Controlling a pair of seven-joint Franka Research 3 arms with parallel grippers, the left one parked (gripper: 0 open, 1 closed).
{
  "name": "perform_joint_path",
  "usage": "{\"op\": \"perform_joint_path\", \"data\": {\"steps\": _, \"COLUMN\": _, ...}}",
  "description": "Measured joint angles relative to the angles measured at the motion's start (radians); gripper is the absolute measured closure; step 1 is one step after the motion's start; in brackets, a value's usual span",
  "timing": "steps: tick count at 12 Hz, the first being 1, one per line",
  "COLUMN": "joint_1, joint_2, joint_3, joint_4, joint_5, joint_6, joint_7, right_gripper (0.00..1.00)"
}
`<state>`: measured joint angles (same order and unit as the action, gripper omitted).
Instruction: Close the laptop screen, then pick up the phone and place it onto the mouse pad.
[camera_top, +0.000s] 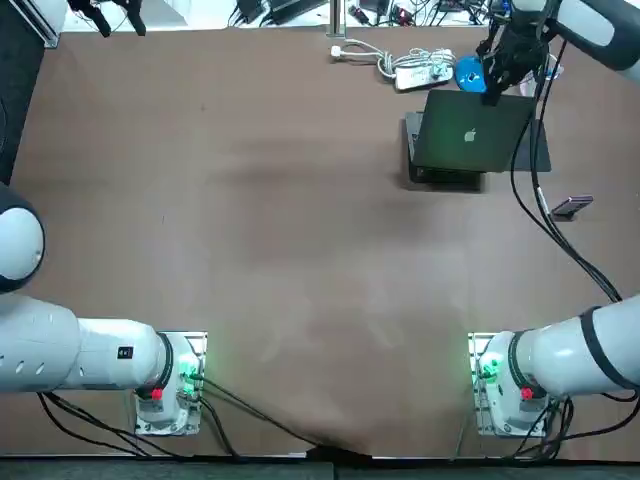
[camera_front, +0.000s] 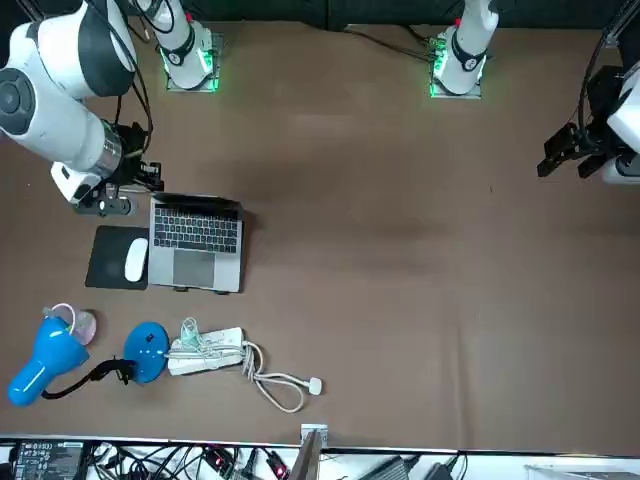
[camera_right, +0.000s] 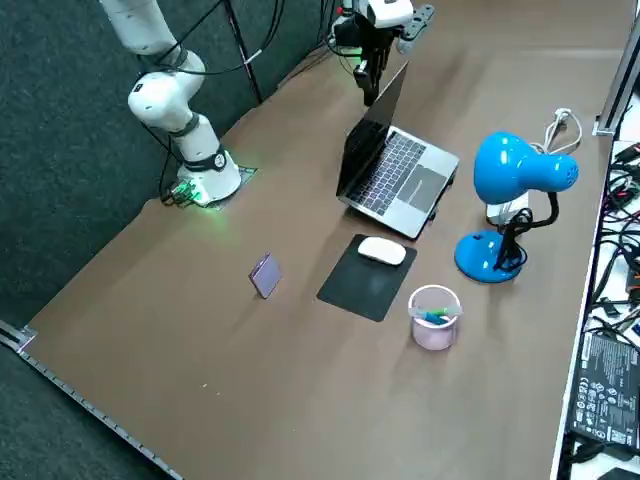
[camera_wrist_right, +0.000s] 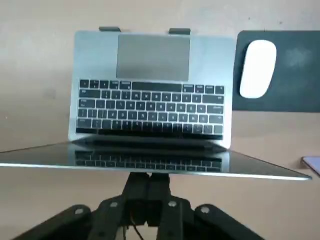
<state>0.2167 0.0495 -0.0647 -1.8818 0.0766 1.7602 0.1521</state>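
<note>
Taking the overhead view as a dial, with 12 o'clock away from the robot. At about 1 o'clock on the bench (camera_top: 300, 250): the laptop (camera_top: 470, 140), with its screen (camera_right: 370, 135) standing up, not yet closed, and the keyboard (camera_wrist_right: 150, 107) on the 12 o'clock side. At the top edge of that screen, on its back side: the right end effector (camera_wrist_right: 148, 177), closed and gripping nothing, with no gap showing; touching the edge or just short of it, cannot tell which. Judged as the start of the first step only: well placed for pushing the screen over toward 12 o'clock and down on the keyboard. At 3 o'clock of the laptop, just beside it: the mouse pad (camera_right: 360, 285), carrying a white mouse (camera_right: 382, 251) on its 9 o'clock side, with the 3 o'clock side bare. At about 5 o'clock of the pad, apart from it and propped at a slant on the bench: the phone (camera_right: 265, 273), untouched. Counted as done: no step yet. Left to do: fold the screen fully down, move over to the phone, open, grip it, lift it, and lay it on the bare part of the pad, clear of the mouse.
</note>
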Motion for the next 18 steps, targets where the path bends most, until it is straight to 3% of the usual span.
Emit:
{"op": "perform_joint_path", "data": {"steps": 6, "joint_1": 0.0, "joint_2": 0.064, "joint_3": -0.001, "joint_4": -0.002, "joint_5": 0.0, "joint_6": 0.113, "joint_7": 0.0, "right_gripper": 0.98}}
{"op": "perform_joint_path", "data": {"steps": 10, "joint_1": 0.0, "joint_2": 0.152, "joint_3": -0.001, "joint_4": -0.005, "joint_5": 0.0, "joint_6": 0.216, "joint_7": 0.001, "right_gripper": 0.98}}
{"op": "perform_joint_path", "data": {"steps": 18, "joint_1": -0.002, "joint_2": 0.286, "joint_3": -0.003, "joint_4": -0.006, "joint_5": 0.0, "joint_6": 0.29, "joint_7": 0.002, "right_gripper": 0.98}}
